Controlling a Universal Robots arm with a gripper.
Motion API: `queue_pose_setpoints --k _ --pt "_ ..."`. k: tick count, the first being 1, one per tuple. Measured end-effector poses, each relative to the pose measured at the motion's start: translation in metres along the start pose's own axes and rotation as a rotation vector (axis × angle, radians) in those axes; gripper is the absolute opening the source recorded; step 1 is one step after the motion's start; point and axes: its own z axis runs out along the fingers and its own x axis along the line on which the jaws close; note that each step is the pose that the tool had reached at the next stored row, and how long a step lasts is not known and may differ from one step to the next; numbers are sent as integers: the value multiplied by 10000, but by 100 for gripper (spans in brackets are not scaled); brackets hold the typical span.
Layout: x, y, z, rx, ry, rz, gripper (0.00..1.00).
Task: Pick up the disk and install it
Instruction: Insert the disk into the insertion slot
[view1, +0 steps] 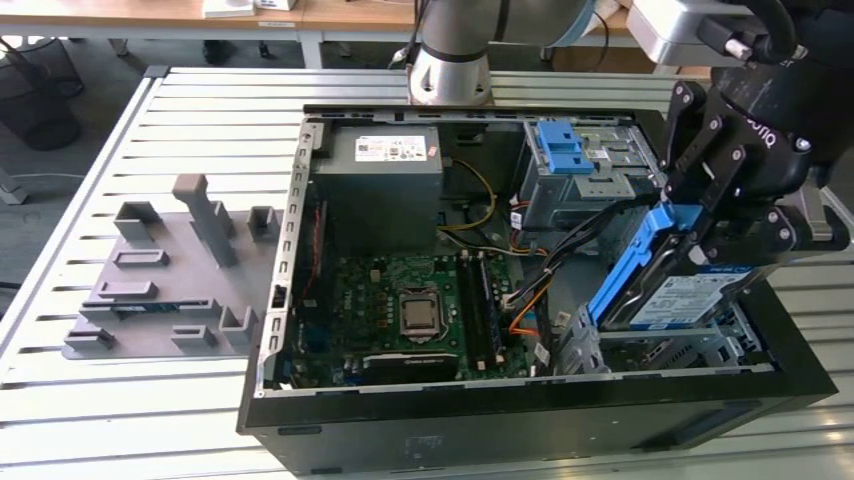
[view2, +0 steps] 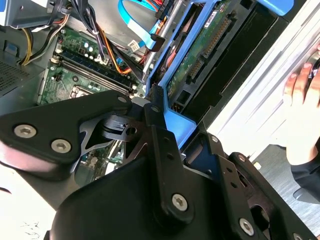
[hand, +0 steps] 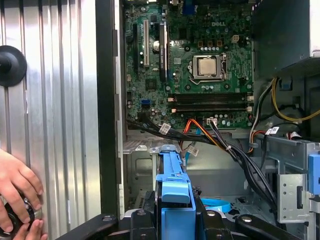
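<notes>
The disk (view1: 678, 300), a silver drive with a white-and-blue label and blue carrier rails, hangs tilted over the drive bay at the open computer case's corner, at the exterior view's right. My black gripper (view1: 711, 238) is shut on it from above, its fingers clamped on the blue rails. In the second wrist view the disk (view2: 200, 55) shows its green circuit-board underside, with my gripper (view2: 176, 121) around the blue rail. In the first wrist view the blue carrier (hand: 174, 187) sits between my gripper (hand: 174, 221) fingers, above the metal bay.
The case holds a motherboard (view1: 414, 300), a grey power-supply box (view1: 378, 165), a blue latch piece with a metal cage (view1: 577, 160) and loose cables (view1: 534, 250). A grey fixture plate (view1: 154, 285) lies on the slatted table. A person's hand (hand: 15, 187) rests beside the case.
</notes>
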Motion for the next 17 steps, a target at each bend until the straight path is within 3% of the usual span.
queue_pose_setpoints --k 7,17 --pt "0 0 24 0 -1 0 36" --pt "-2 1 109 0 1 0 36"
